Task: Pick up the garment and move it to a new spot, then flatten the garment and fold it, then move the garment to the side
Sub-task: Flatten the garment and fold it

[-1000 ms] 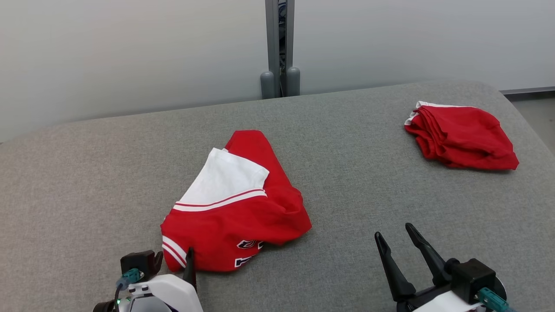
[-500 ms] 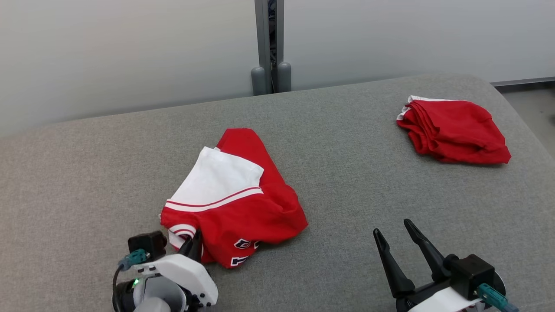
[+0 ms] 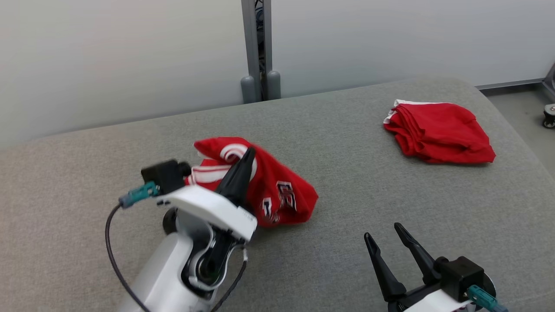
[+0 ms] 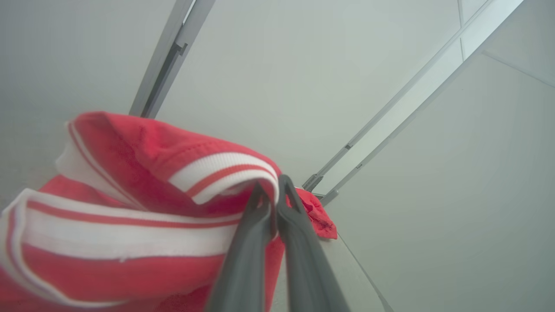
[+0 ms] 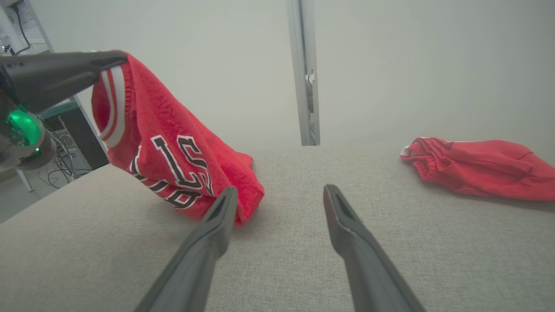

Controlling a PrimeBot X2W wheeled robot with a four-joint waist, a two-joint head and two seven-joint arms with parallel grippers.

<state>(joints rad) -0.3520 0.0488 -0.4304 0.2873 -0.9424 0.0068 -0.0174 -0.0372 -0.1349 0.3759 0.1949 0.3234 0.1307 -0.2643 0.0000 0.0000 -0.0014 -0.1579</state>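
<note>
– Judging by the garment [image 3: 277, 195], how far along is the job?
– Barely begun. The left gripper [image 3: 249, 152] is pinched tight on the striped hem, and that edge is up off the table [image 3: 347, 203]. The lower part, the part with the lettering, rests on the grey cloth left of the middle. I'd call the pick-up half done.
– And what's left?
– Nearly everything: carrying it to a new spot, flattening, folding, then shifting it aside. Right now it hangs bunched, with no flat panel anywhere.
– The right gripper?
– The right gripper [image 3: 383, 231] hovers low over the table, to the right of the garment and apart from it. Its jaws are spread wide and hold nothing. In its wrist view the garment's drooping corner lies just beyond the finger on that view's left.
– Anything else around?
– A second red pile [image 3: 438, 138] lies at the table's far right, well apart. Behind the table a grey post [image 3: 256, 47] stands against a pale wall [image 3: 108, 65]. A caster [image 3: 549, 121] sits on the floor at the right edge.
– Anything in the way?
– Nothing lies between the garment and the bare stretch of table in front. Only the pile takes up room, off to the right. The likelier trouble is the single-point grip, which may let the cloth twist as it hangs.
</note>
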